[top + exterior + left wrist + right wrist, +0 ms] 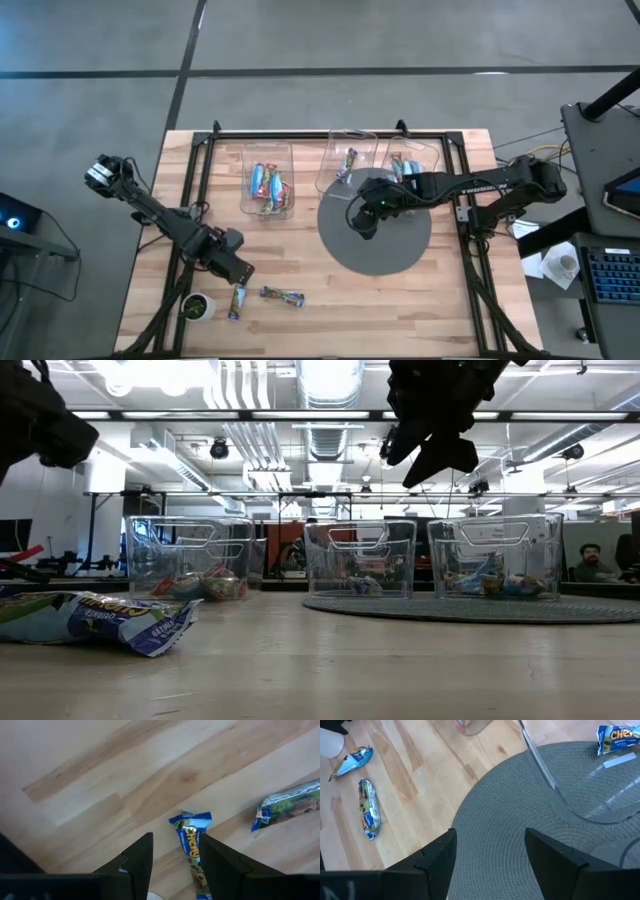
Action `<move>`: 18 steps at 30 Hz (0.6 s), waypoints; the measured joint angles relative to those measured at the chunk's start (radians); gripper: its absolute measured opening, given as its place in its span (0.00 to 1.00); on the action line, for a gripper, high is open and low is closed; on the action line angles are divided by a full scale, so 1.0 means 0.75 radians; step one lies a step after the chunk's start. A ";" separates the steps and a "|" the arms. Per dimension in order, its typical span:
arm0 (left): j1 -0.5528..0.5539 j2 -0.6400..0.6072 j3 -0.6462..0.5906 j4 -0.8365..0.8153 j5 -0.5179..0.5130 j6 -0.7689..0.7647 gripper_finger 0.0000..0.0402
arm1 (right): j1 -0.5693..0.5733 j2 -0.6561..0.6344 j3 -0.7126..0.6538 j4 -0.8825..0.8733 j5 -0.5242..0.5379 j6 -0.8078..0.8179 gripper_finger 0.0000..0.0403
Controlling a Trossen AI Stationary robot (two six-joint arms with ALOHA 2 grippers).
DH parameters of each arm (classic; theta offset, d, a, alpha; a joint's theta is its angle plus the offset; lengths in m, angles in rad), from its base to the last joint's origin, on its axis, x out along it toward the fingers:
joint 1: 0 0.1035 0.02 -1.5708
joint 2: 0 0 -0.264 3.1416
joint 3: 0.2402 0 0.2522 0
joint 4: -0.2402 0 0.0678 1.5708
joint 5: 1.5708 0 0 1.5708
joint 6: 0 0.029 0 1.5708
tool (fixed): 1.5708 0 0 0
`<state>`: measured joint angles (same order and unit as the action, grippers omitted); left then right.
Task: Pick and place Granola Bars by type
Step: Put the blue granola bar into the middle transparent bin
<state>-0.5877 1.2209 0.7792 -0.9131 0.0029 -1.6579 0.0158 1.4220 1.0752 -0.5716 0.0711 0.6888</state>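
Right now I have the left gripper [175,865] low over the wooden worktop [320,290], fingers apart and nothing between them; a blue-wrapped granola bar [192,847] lies flat on the wood just ahead of the fingertips, running in toward the gap between them. Off to one side of that gripper, well clear of it, a second loose bar [287,805] with a green and blue wrapper also lies flat on the wood. From above I see these same two, the blue bar [237,299] just beside the gripper and the other [282,294] a little farther out, with a small white plant pot [197,306] near the gripper on the opposite side

My right gripper [490,860] hangs above the round grey mat [375,235], fingers spread and empty. Ahead of it stand three clear bins along the far side of the worktop. The nearest, the middle bin [345,160], sits partly on the mat and holds one bar [349,158]; the right bin [415,160] holds a few bars, and one blue wrapper [619,737] shows through clear plastic from the right wrist. The left bin [267,178], well away from both grippers, holds several red and light blue bars [268,185]

From worktop height, a crumpled blue and white wrapper [100,620] lies close to the camera, and a person [590,563] shows in the room beyond
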 joint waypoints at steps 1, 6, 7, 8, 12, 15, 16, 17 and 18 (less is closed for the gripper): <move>-0.003 0.000 0.000 0.000 0.002 -0.013 0.35 | 0.000 0.000 0.000 0.000 0.000 0.000 0.56; -0.027 0.000 0.000 0.006 0.012 -0.038 0.35 | 0.000 0.000 0.000 0.000 0.000 0.000 0.56; -0.029 0.000 0.000 0.007 0.016 -0.039 0.35 | 0.000 0.000 0.000 -0.001 0.000 0.000 0.56; -0.031 0.000 0.000 0.009 0.018 -0.039 0.35 | 0.000 0.000 0.000 -0.001 0.000 0.000 0.56; -0.032 0.000 0.000 0.021 0.030 -0.044 0.35 | 0.000 0.000 0.000 -0.001 0.000 -0.001 0.56; -0.033 0.000 0.000 0.028 0.038 -0.070 0.35 | 0.000 0.000 0.000 -0.001 0.000 -0.001 0.56; -0.034 0.000 0.000 0.029 0.046 -0.078 0.35 | 0.000 0.000 0.000 -0.002 0.000 -0.001 0.56; -0.038 0.000 0.000 0.029 0.054 -0.086 0.35 | 0.000 0.000 0.000 -0.005 0.000 -0.001 0.56; -0.044 0.000 0.000 0.031 0.057 -0.088 0.35 | 0.000 0.000 0.000 -0.009 0.000 -0.001 0.56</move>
<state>-0.6210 1.2209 0.7792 -0.8899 0.0455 -1.7240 0.0158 1.4220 1.0752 -0.5787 0.0711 0.6884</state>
